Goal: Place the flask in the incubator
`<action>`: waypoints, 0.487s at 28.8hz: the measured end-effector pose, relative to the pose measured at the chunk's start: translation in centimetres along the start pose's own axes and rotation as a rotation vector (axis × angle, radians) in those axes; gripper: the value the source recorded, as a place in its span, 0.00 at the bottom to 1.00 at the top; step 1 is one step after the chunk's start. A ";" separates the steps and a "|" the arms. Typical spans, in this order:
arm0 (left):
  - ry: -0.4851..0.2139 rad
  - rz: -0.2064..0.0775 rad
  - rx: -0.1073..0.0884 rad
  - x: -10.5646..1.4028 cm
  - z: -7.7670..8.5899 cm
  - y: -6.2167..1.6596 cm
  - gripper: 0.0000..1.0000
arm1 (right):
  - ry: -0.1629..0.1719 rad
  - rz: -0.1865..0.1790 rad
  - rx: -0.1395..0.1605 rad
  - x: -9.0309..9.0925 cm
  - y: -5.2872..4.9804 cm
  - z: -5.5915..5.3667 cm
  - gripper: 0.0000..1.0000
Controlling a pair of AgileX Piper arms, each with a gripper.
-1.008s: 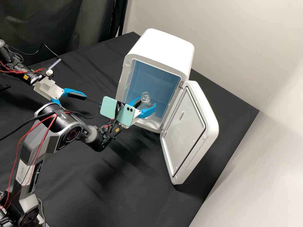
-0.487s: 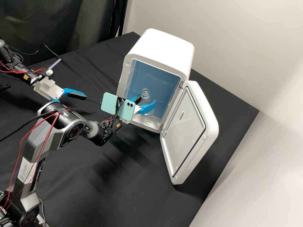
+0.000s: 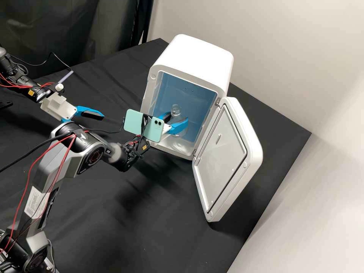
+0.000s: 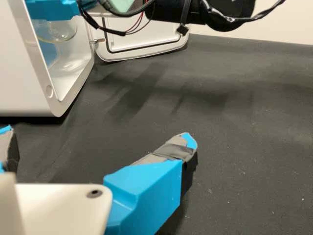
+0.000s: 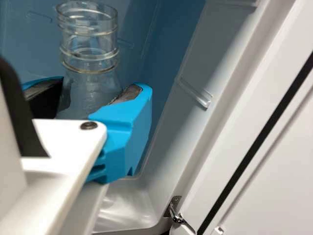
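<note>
Left claw [image 3: 85, 116] hangs at the far left over the bench [image 3: 125, 220]. Its fingers [image 4: 161, 169] are spread apart with nothing between them. It is well apart from the incubator [image 3: 197, 57], and bare black cloth lies between it and the box's left wall.

To its right, the right claw [image 3: 172, 121] reaches through the incubator's front opening. It is clamped on the flask [image 3: 175, 112] just below the neck, one finger on each side. A mint phone [image 3: 153, 129] on that wrist sits just outside the opening, near its lower left rim.

The flask is inside the blue chamber, upright, with its long axis vertical and its open mouth pointing up. Whether its base touches the chamber floor cannot be told. Blue space runs from the mouth up to the ceiling. On the flask's right, a gap separates the claw's finger from the right inner wall and its small ridge.

Farther right, the door [image 3: 227, 159] is hinged on the box's right edge and swung wide toward the near right. Its inner face is turned toward the arm, and its lower corner is near the bench's right edge.
</note>
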 end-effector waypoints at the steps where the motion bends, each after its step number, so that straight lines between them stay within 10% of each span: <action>1: 0.000 0.000 0.000 0.0 0.0 0.00 1.00 | -0.003 -0.007 0.000 0.1 -0.3 0.0 0.00; 14: 0.010 -0.008 0.005 0.1 0.0 0.40 1.00 | 0.002 -0.025 -0.021 1.8 -1.6 -0.3 0.00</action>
